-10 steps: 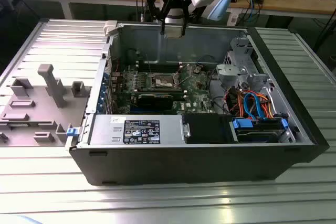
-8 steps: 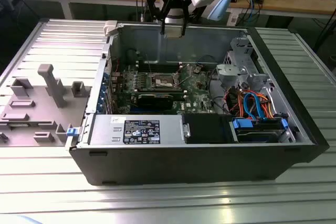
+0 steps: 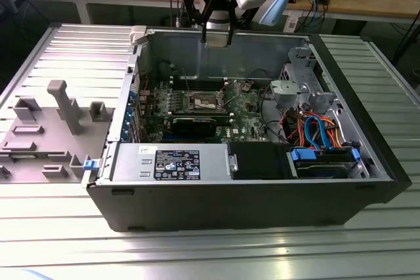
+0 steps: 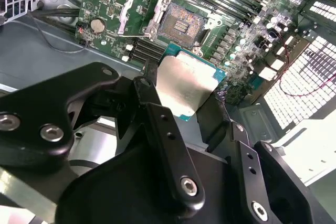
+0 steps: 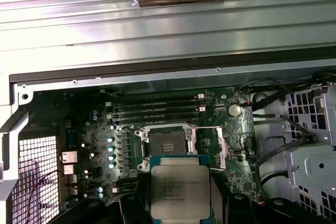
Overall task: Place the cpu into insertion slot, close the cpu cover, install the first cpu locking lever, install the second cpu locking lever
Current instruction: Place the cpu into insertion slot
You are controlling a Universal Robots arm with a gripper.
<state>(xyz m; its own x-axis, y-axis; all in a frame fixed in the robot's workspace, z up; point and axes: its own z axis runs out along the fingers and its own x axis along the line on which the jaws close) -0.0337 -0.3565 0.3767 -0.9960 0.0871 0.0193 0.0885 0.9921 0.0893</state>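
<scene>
Fingers: clenched on the cpu, gripping two opposite edges.
Cpu: held in the air with its metal top showing in both wrist views; clear of the green board.
Insertion slot: bare, dark centre exposed, near the cpu's far edge.
Cpu cover: swung open beside the slot.
Progress: by my reading none of the four steps is done; seating, cover and both levers remain.
Gripper: hangs over the open computer case.
Table: ribbed metal, carries the case.
</scene>
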